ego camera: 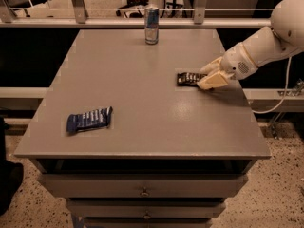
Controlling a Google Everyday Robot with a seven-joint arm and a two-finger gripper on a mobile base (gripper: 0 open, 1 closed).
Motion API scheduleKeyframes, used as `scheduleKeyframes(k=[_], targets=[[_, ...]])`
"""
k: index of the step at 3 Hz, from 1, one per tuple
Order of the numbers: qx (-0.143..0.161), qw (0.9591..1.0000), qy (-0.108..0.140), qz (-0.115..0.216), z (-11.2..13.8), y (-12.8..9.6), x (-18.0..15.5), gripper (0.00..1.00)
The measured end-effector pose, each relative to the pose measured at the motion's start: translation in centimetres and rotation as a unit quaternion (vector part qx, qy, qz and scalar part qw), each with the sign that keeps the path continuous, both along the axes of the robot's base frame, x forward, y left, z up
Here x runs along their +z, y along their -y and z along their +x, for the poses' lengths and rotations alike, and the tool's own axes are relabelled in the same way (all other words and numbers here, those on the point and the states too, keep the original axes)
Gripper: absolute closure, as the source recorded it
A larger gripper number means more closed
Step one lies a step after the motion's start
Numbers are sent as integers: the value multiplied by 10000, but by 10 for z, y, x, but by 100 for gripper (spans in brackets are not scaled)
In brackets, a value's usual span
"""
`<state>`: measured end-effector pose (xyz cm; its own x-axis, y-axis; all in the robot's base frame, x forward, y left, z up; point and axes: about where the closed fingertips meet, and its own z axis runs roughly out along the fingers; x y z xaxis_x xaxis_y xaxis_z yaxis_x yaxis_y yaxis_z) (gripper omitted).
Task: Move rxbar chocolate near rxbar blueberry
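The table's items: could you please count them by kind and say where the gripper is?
Snack bars: 2 (rxbar chocolate, rxbar blueberry)
Cans: 1 (upright can at the table's far edge)
Total: 3
The gripper is at the rxbar chocolate's right end, near the table's right side.

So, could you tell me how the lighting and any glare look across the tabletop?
Camera view: dim overall, with a soft sheen on the table in front of the gripper, which is at the rxbar chocolate near the right edge; the rxbar blueberry at front left casts little shadow.
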<state>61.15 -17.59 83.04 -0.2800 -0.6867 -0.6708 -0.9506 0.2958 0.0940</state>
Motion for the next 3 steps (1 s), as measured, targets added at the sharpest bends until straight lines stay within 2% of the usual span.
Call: scheduleKeyframes(k=[3], targets=[[-1,10000,3,1,0,0,0,100]])
